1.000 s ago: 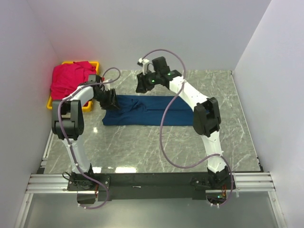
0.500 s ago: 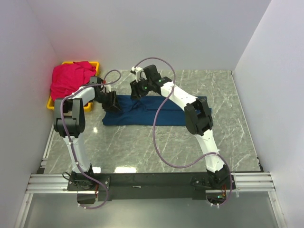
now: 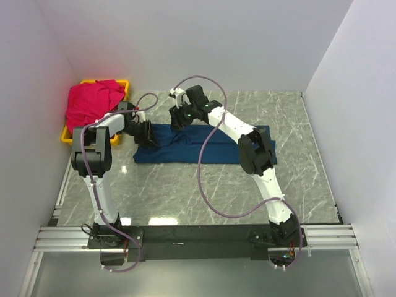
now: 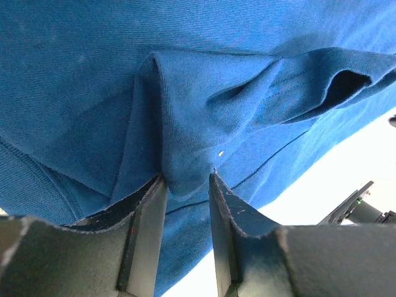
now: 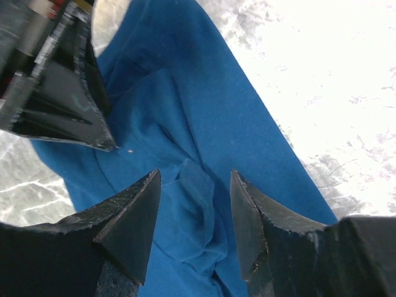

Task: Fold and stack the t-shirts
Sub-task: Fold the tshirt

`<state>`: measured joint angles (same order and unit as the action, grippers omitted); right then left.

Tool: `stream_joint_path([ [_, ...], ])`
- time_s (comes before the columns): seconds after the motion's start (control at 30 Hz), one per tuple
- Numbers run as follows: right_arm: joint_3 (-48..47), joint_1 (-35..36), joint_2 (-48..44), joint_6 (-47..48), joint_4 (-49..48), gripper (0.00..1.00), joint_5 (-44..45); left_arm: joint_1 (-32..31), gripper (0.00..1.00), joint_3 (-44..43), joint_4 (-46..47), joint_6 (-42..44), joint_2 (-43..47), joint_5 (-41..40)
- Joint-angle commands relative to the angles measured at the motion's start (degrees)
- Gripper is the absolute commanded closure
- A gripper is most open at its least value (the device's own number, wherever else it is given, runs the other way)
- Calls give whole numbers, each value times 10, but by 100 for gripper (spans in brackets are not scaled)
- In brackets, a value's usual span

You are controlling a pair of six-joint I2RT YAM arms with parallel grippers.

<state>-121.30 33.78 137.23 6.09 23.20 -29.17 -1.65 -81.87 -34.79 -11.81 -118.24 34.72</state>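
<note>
The navy blue t-shirt [image 3: 204, 150] lies as a long folded strip across the middle of the table. My left gripper [image 3: 148, 137] is at its left end, closing on a fold of the blue cloth [image 4: 185, 154]; the cloth bulges up between the fingertips. My right gripper [image 3: 176, 121] hovers over the shirt's upper left part, close to the left gripper. Its jaws are open over a crumpled ridge of cloth [image 5: 199, 204] and hold nothing. The red-pink t-shirt [image 3: 93, 102] lies bunched in the bin at the back left.
The yellow plastic bin [image 3: 65, 133] stands at the back left corner against the left wall. The left gripper's fingers [image 5: 62, 93] show at the upper left of the right wrist view. Bare marble table [image 3: 204, 192] lies in front of the shirt.
My right arm has come down over the shirt's left part, near the left gripper. My left gripper has hardly moved.
</note>
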Motion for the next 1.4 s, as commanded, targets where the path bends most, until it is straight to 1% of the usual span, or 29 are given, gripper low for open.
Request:
stream_joint_path([
  [0.0,-25,6,19,12,6,44,1,-2,62,-7,10,-6,2,18],
  [0.17,-47,8,34,16,21,44,8,-2,65,-8,9,-6,1,20],
  [0.2,-56,9,43,16,26,44,6,-2,66,-8,10,-7,1,21],
  [0.27,-66,9,46,17,35,50,3,-2,67,-10,9,-6,-1,22],
  [0.3,-62,9,42,18,33,58,1,-2,70,-11,9,-6,-1,22],
  [0.37,-44,8,35,17,22,69,-4,-2,72,-16,6,-5,1,21],
  [0.4,-38,8,25,17,20,77,-7,-1,76,-19,4,-4,2,21],
  [0.47,-29,8,16,22,20,85,-9,-1,80,-30,0,-1,7,20],
  [0.5,-28,6,9,24,22,93,-10,0,82,-36,-2,1,10,18],
  [0.57,-27,2,1,25,26,100,-5,1,86,-51,-8,5,13,13],
  [0.6,-25,0,-8,24,26,100,-5,1,89,-58,-10,6,13,11],
  [0.7,-4,-11,-28,12,4,100,-8,5,93,-82,-20,6,10,10],
  [0.97,40,-23,-57,-3,-40,100,-22,15,96,-147,-41,9,-18,14],
  [1.03,52,-27,-61,-3,-53,100,-23,31,96,-157,-45,13,-22,13],
  [1.17,60,-30,-63,-19,-64,100,-18,41,94,-205,-71,25,-51,18],
  [1.3,60,-31,-57,-48,-65,100,14,45,88,-228,-80,31,-71,22],
  [1.37,62,-32,-54,-55,-62,100,18,45,87,-230,-74,29,-74,29],
])
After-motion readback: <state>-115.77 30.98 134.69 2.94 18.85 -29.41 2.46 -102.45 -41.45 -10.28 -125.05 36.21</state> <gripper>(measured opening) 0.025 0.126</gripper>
